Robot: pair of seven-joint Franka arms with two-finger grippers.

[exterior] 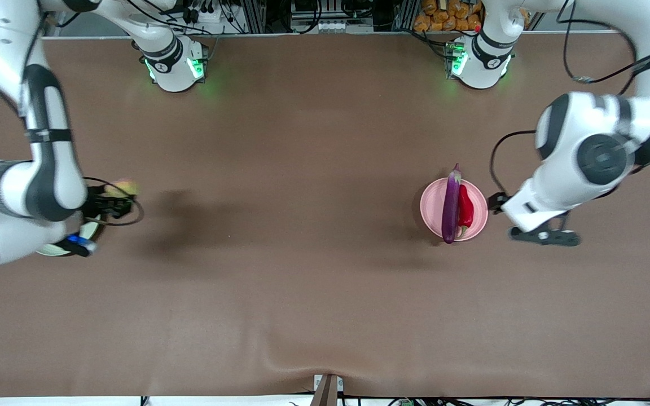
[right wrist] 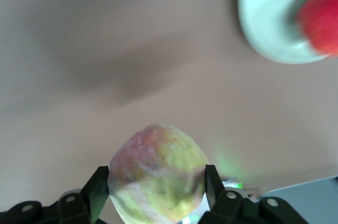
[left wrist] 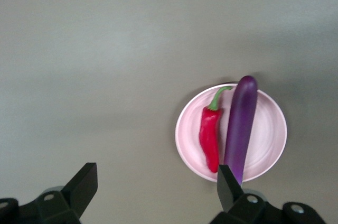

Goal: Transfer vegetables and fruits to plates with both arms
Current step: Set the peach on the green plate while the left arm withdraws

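Front view: the pink plate (exterior: 453,210) sits on the brown worktop (exterior: 302,254) toward the left arm's end. The eggplant (exterior: 451,206) lies lengthwise across the plate, both ends past the rim, and the chili (exterior: 465,211) lies on the plate just beside it, touching it. The left gripper (exterior: 545,235) hangs over bare worktop just beside the plate, apart from it. Toward the right arm's end, the green plate (exterior: 89,230) is mostly hidden under the right arm. The right gripper (exterior: 112,203) is up over the worktop beside that plate, with the pale fruit (exterior: 124,188) showing at its tip.

Left wrist view: the left gripper (left wrist: 156,188) has its jaws spread wide with nothing between them. Past them the pink plate (left wrist: 264,134) holds the chili (left wrist: 210,135) and the eggplant (left wrist: 240,126) side by side.

Right wrist view: the right gripper (right wrist: 157,183) has its jaws clamped on the pale fruit (right wrist: 157,177), one finger on each side, above the worktop. The green plate (right wrist: 269,18) carries the red fruit (right wrist: 321,20), seen blurred at the frame's edge.
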